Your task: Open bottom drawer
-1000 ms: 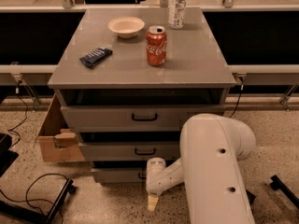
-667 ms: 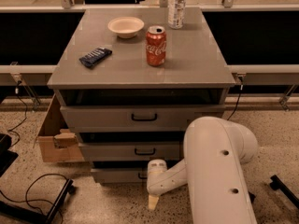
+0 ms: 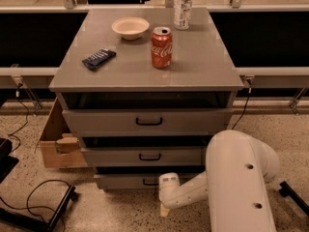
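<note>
The bottom drawer [image 3: 123, 181] is the lowest, shortest grey front of the cabinet, near the floor. Its small black handle [image 3: 148, 182] is partly hidden by my arm. My gripper [image 3: 164, 210] hangs just below and in front of that drawer, right of its centre, with a pale tip pointing at the floor. The white wrist [image 3: 169, 186] sits right at the handle. The big white arm link [image 3: 239, 182] fills the lower right.
Above are the mid-sized drawer [image 3: 145, 156] and the tall top drawer [image 3: 147, 122]. On the cabinet top stand a Coke can [image 3: 161, 47], a bowl [image 3: 130, 27], a dark snack bar [image 3: 99, 58] and a bottle [image 3: 183, 0]. A cardboard box [image 3: 55, 141] is left; cables [image 3: 38, 197] lie on the floor.
The arm has shifted slightly to the right. The gripper stays in front of the bottom drawer. The drawers have not moved.
</note>
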Available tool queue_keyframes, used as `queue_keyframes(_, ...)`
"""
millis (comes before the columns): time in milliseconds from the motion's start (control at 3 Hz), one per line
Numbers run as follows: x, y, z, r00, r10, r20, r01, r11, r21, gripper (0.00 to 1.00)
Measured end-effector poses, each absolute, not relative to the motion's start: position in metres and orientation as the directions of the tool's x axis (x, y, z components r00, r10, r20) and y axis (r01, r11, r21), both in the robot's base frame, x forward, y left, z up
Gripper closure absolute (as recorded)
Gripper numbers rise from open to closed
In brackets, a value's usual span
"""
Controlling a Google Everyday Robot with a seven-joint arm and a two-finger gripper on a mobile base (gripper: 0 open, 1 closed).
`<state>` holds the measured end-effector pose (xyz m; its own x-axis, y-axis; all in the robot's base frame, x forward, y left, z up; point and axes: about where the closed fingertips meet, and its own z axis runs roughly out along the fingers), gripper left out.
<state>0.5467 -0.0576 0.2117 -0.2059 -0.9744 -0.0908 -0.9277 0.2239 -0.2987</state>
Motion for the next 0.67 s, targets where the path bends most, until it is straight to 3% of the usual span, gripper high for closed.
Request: queue_keyframes(667, 0.587, -0.075, 0.187, -0.172, -0.981, -0.088, -0.909, 0.193, -0.37, 0.0)
